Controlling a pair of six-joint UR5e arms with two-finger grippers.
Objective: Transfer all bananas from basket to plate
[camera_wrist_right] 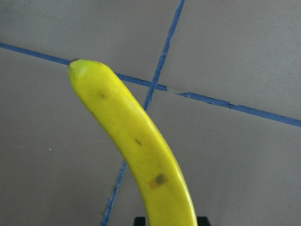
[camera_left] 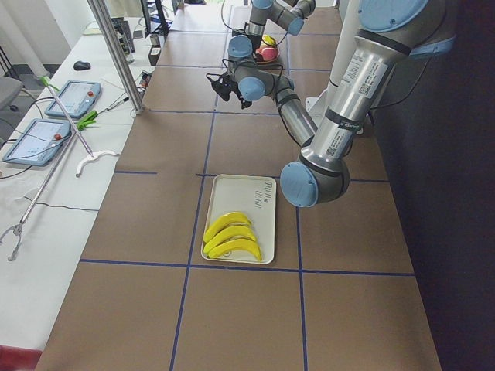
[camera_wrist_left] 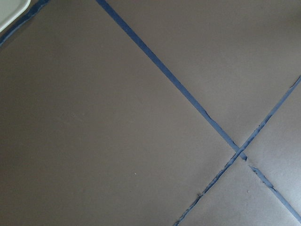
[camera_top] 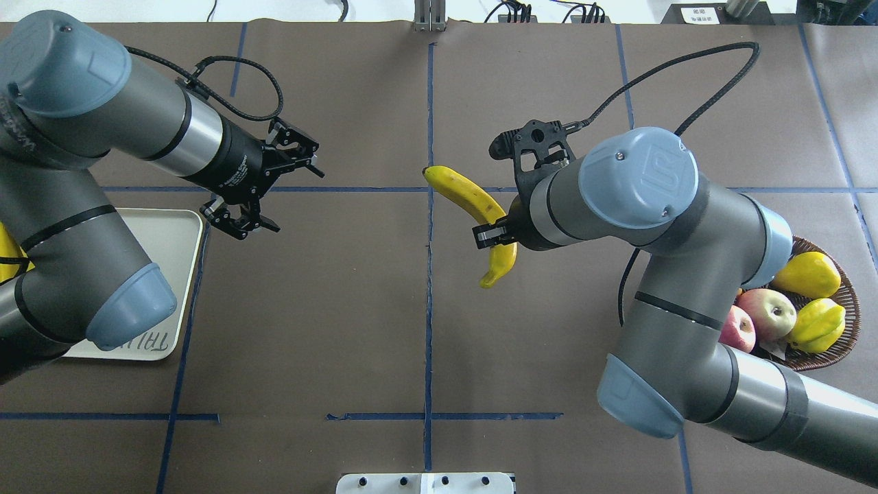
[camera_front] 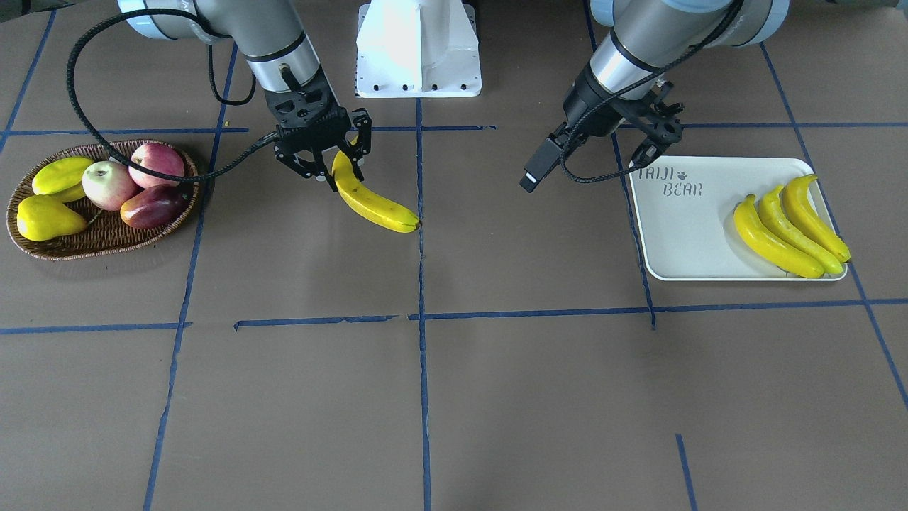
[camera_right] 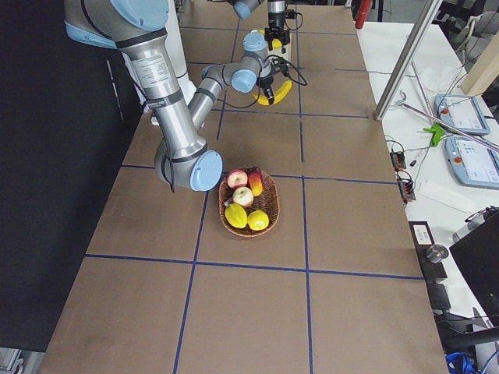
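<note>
My right gripper (camera_front: 339, 165) is shut on one end of a yellow banana (camera_front: 376, 202) and holds it above the table near the centre tape line; it also shows in the overhead view (camera_top: 473, 206) and the right wrist view (camera_wrist_right: 141, 150). My left gripper (camera_front: 663, 138) is open and empty, above the table just beside the near corner of the white plate (camera_front: 681, 234). Three bananas (camera_front: 787, 227) lie side by side on the plate's far half. The wicker basket (camera_front: 99, 245) sits at the other end of the table; no banana shows in it.
The basket holds a yellow pear (camera_front: 46, 218), two apples (camera_front: 110, 184), a dark red fruit (camera_front: 152, 206) and a yellow-green fruit (camera_front: 60, 175). The white robot base (camera_front: 418, 50) stands at the table's robot side. Blue tape lines cross the brown table.
</note>
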